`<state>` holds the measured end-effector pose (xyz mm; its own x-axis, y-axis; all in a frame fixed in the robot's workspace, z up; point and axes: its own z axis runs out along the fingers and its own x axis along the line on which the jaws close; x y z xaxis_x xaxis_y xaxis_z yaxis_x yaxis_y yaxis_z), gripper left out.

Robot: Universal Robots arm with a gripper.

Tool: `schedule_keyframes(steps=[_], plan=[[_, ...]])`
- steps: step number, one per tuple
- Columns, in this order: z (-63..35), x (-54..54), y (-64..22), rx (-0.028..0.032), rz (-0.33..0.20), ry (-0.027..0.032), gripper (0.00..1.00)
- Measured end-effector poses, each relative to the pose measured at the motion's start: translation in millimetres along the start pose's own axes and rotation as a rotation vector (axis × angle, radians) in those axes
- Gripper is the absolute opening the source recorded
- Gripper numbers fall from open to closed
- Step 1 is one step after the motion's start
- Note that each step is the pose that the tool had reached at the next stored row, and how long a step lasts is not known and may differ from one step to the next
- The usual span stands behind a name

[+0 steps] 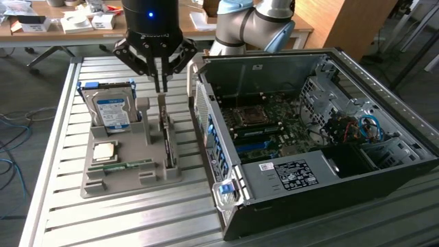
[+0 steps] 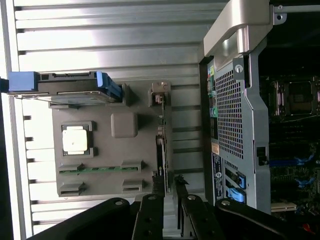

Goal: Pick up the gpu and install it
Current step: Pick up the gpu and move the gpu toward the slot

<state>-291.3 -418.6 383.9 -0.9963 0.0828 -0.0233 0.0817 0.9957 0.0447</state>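
Gripper points straight down over the gray parts holder. Fingers are parted a little with a narrow gap and nothing pinched between them; in the wrist view the table slats show through the gap. The tips hang just above the gpu, near its bracket end, and I can't see any contact. The gpu is a thin dark card standing on edge in a slot on the side of the holder nearest the computer case. Hard drive with a blue-white label stands upright in the holder on the exterior view's left. In front of it a square processor chip lies flat, and a green memory stick lies in a low slot. The case lies side-open on the exterior view's right of the holder with its motherboard exposed. Everything rests on a slatted metal table.
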Motion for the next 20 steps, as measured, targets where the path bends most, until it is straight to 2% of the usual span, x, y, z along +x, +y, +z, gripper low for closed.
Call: schedule_keyframes(steps=[3,4,10,20], plan=[[0.0,0.0,0.0,0.0000,0.000,0.0000,0.29],[0.0,0.0,0.0,0.0000,0.000,0.0000,0.36],[2.4,0.2,-0.1,-0.0020,0.000,0.0001,0.36],[20.4,0.5,-0.9,-0.0021,0.000,0.0002,0.36]])
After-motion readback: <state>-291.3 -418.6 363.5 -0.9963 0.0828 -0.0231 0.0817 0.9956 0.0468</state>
